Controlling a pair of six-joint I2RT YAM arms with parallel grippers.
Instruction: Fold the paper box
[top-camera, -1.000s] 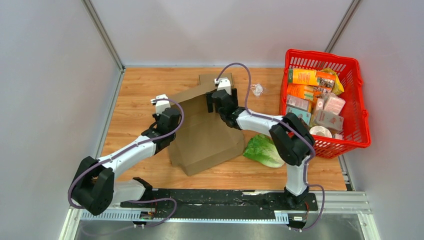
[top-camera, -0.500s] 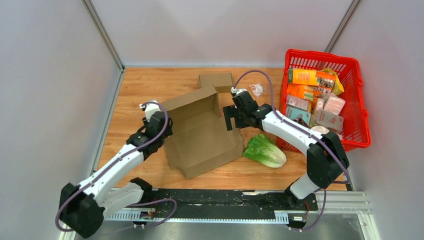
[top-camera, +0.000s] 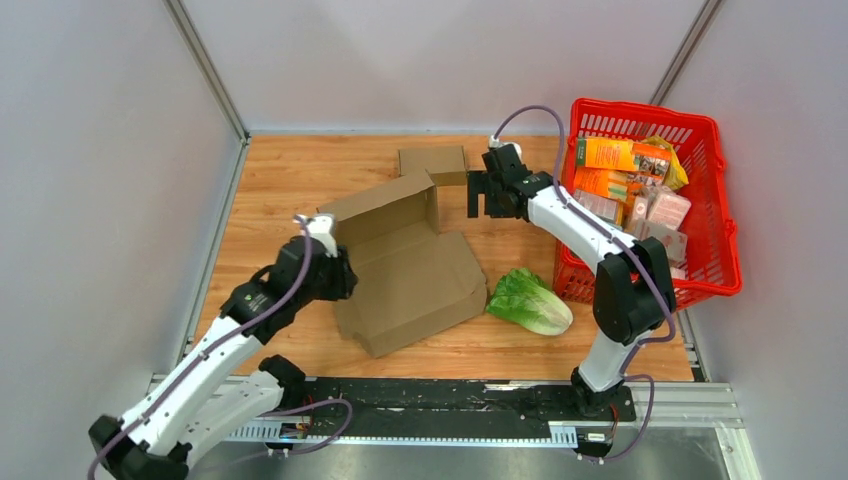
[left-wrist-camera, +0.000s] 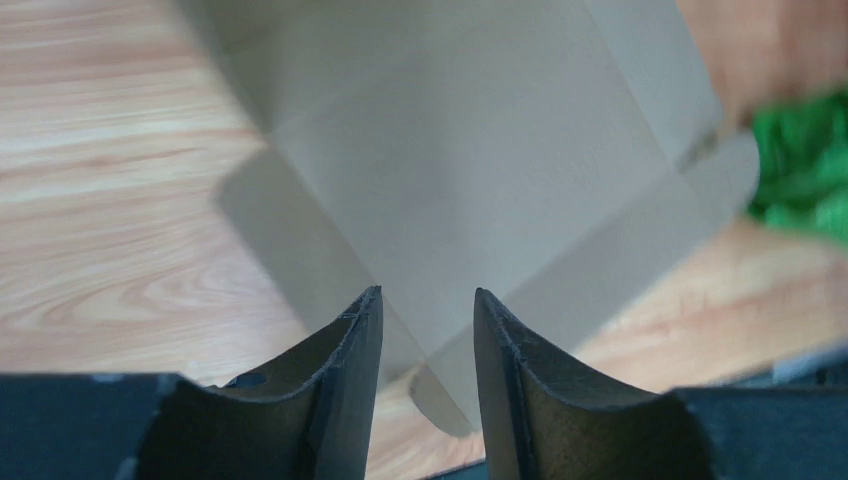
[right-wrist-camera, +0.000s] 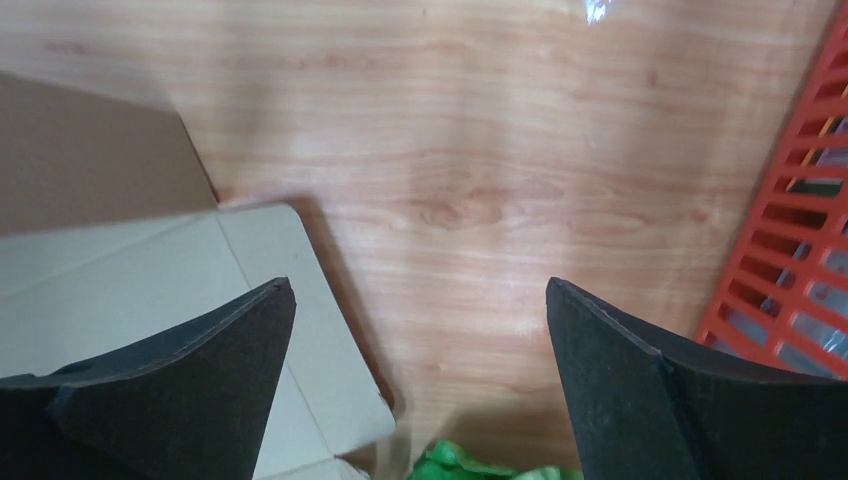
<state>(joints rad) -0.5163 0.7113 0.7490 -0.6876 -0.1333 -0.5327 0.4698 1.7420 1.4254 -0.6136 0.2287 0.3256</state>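
Paper box (top-camera: 410, 270) blurred in left wrist view, left hand (left-wrist-camera: 428, 295) partly apart, right hand (right-wrist-camera: 418, 285) wide apart, both empty

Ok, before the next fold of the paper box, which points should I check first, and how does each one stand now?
1. Right gripper open and empty: ok.
2. Left gripper jaws apart, nothing clamped: ok.
3. Paper box rear wall raised: ok.
4. Other walls raised: not ok, they lie flat.
5. Lettuce apart from the box: cannot tell, it lies right beside the edge.
6. Red basket apart from the box: ok.
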